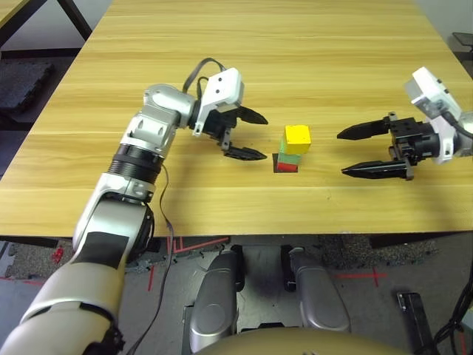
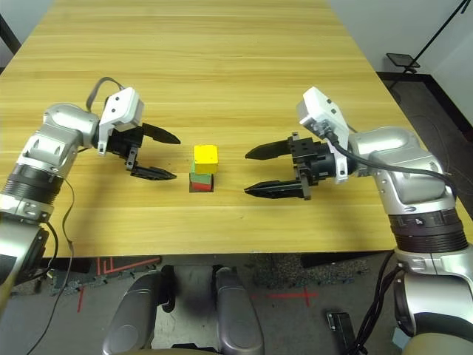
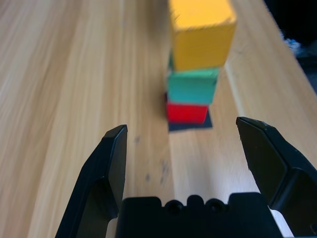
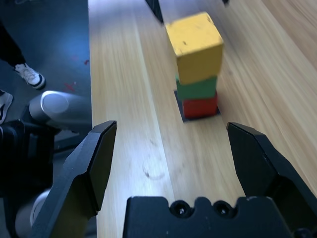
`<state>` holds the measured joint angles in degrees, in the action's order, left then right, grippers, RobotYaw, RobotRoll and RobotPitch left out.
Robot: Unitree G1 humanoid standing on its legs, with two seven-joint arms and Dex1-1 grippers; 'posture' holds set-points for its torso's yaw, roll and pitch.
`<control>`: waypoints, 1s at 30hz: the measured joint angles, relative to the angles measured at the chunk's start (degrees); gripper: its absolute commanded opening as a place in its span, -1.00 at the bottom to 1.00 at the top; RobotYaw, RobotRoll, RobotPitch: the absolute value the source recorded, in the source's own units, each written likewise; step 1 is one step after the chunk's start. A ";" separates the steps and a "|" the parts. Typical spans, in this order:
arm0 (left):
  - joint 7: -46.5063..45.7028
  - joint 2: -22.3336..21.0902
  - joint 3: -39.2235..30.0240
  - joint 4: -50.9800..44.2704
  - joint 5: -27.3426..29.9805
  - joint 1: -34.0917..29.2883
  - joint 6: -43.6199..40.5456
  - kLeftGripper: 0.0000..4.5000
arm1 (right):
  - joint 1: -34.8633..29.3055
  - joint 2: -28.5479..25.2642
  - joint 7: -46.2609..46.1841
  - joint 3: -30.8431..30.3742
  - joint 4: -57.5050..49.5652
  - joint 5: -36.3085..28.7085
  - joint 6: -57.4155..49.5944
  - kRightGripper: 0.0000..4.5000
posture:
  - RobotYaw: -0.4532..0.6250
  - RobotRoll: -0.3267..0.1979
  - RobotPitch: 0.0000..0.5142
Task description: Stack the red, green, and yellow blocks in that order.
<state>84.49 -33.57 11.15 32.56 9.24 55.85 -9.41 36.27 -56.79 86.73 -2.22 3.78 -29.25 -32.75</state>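
Looking down over our forearms, we see the three cubes stacked in one column near the middle of the wooden tabletop (image 1: 310, 44). Our red block (image 1: 285, 167) sits at the bottom on a flat black square patch (image 3: 190, 126), our green block (image 1: 290, 148) rests on top of it, and our yellow block (image 1: 298, 138) crowns the column, turned a little askew against the green one so its corner overhangs.

Our left gripper (image 1: 247, 134) hangs just beside the stack on its left, apart from it, pointing toward the blocks. Its two black fingers (image 3: 115, 158) stand spread wide with nothing between them; in the left wrist view the whole column shows through the gap, clear of both tips.

Our right gripper (image 2: 257, 171) is on the other side of the stack, farther off than the left one, also pointing inward. Its fingers (image 4: 250, 158) are likewise spread apart and hold nothing, and the column stands free between them in the right wrist view.

A person's shoes (image 4: 25, 74) show on the dark floor past the tabletop's edge in the right wrist view.
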 measured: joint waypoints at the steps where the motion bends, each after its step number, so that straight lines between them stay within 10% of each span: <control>1: -0.59 -0.70 -0.87 1.24 0.02 0.36 -0.24 1.00 | -0.03 -0.83 0.52 0.67 1.08 0.09 0.49 1.00 | 0.06 0.42 -0.13; 9: -25.89 -2.87 -13.67 15.12 -0.25 8.79 1.74 1.00 | 7.74 -0.65 -6.00 5.60 19.28 5.58 9.29 1.00 | 0.08 0.43 -0.12; 16: -57.24 3.20 -27.79 1.93 1.52 -4.88 6.64 1.00 | 16.26 12.66 -50.07 15.58 34.58 14.65 24.25 1.00 | 0.08 0.47 -0.07; 30: -77.53 10.83 -30.93 -23.70 0.44 -20.78 3.11 1.00 | 1.36 19.46 -70.74 22.28 23.80 16.16 27.10 1.00 | 0.07 0.48 0.01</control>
<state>6.96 -22.74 -19.78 8.86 9.68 35.08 -6.30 37.63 -37.33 15.99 20.06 27.58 -13.09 -5.65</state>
